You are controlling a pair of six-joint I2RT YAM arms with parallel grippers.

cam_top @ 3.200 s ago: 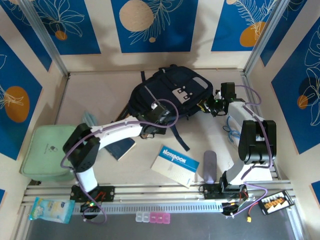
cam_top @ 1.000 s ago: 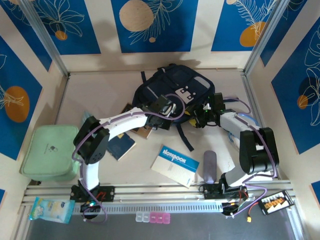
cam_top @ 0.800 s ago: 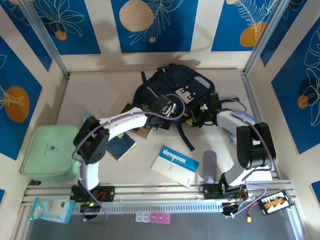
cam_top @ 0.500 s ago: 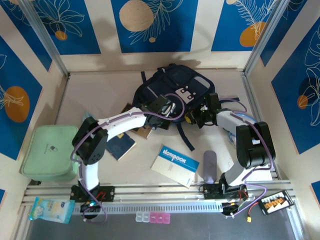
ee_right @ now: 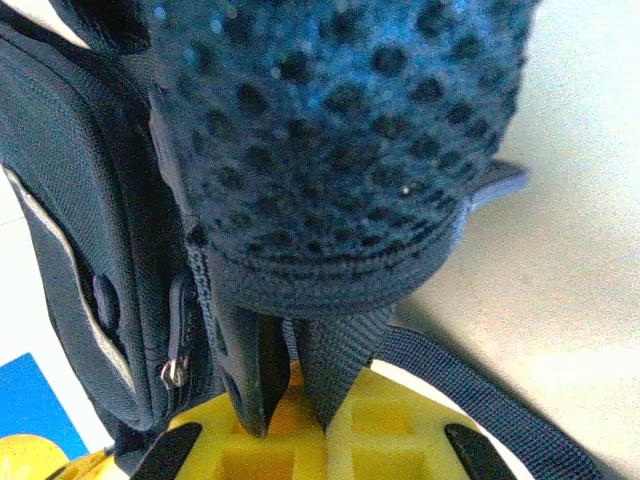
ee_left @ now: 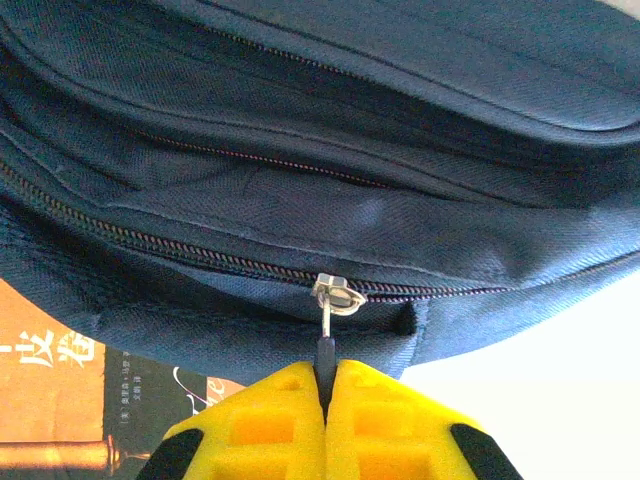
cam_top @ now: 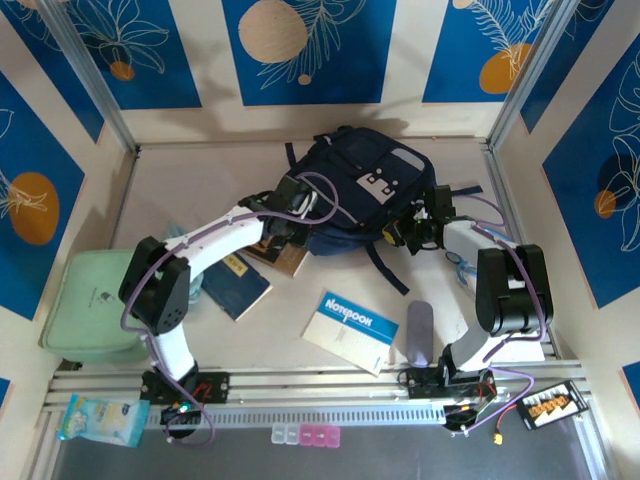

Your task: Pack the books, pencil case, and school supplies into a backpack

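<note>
Your left gripper (ee_left: 325,378) is clamped on the small metal zipper pull (ee_left: 333,297) of the large navy-blue fabric backpack (ee_left: 350,150). Its yellow pads (ee_left: 270,425) meet, with the pull's dark tab pinched between them. The closed zipper line runs across just ahead of the fingertips. Below and to the left of those pads, tucked partly under the bag's edge, lies the brown-covered book with a dark picture (ee_left: 60,400). From above, this gripper presses against the backpack's left side. The dark navy book (cam_top: 237,290) lies farther back, beside the forearm.

Your right gripper (ee_right: 295,400) is closed on a flat dark webbing strap (ee_right: 335,355). The strap hangs from the bag's padded, dotted mesh shoulder pad (ee_right: 340,150), which looms directly ahead of the fingers. From above, this gripper touches the backpack's lower right edge.

The thin white-and-blue notebook lettered "Notebook" (cam_top: 350,332) and the small oblong grey soft pencil case (cam_top: 419,335) lie on the table well behind both grippers, near the arm bases. The case is to the right of the notebook. A pale-green flat box (cam_top: 95,305) sits far out beyond your left arm's elbow.
</note>
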